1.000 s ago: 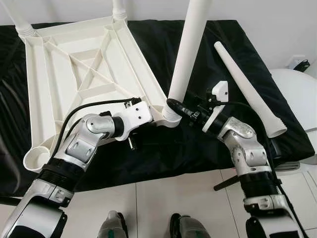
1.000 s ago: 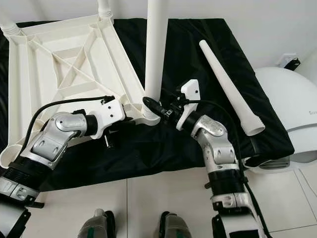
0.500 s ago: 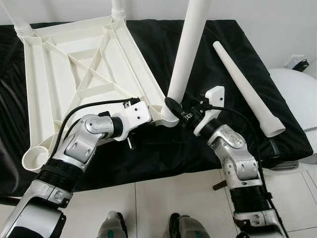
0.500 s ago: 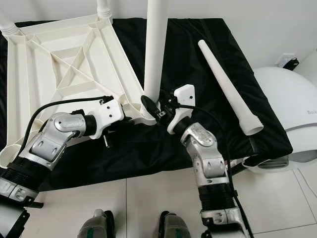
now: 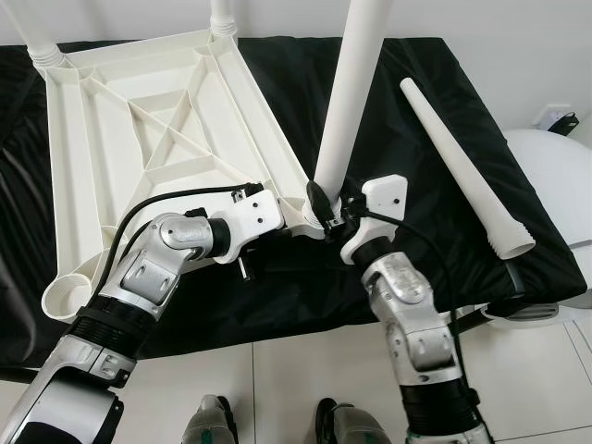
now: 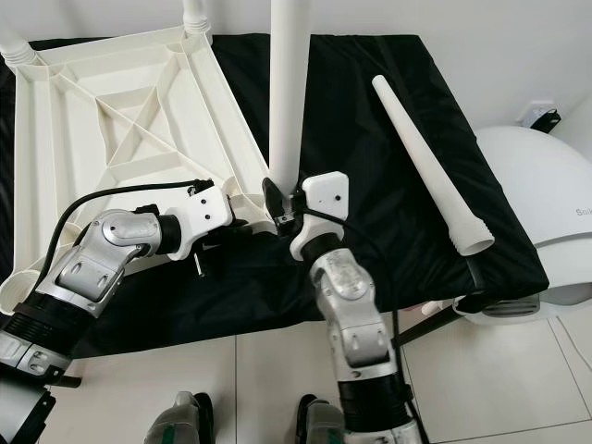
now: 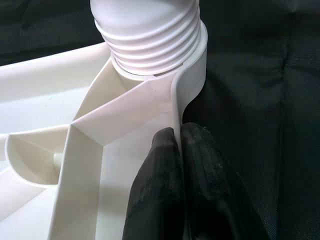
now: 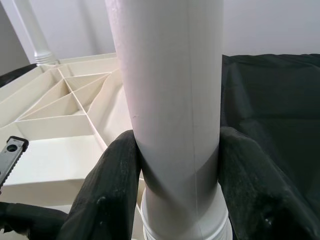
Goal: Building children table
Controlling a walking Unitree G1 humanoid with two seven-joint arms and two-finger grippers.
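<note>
Both pincers on the upturned top, near corner.
Left pincer (image 7: 179, 165) clenched on the top's (image 5: 139, 139) rim wall beside the corner socket. Right pincer (image 8: 177, 180) clasps the upright leg (image 5: 347, 102) just above its threaded base, which sits in that socket. Top lies underside-up on the black-covered desk (image 5: 435, 222). Loose leg (image 5: 462, 166) lies on the cloth to the right, apart from the top. Two more legs (image 5: 37, 37) stand in the far corners.
</note>
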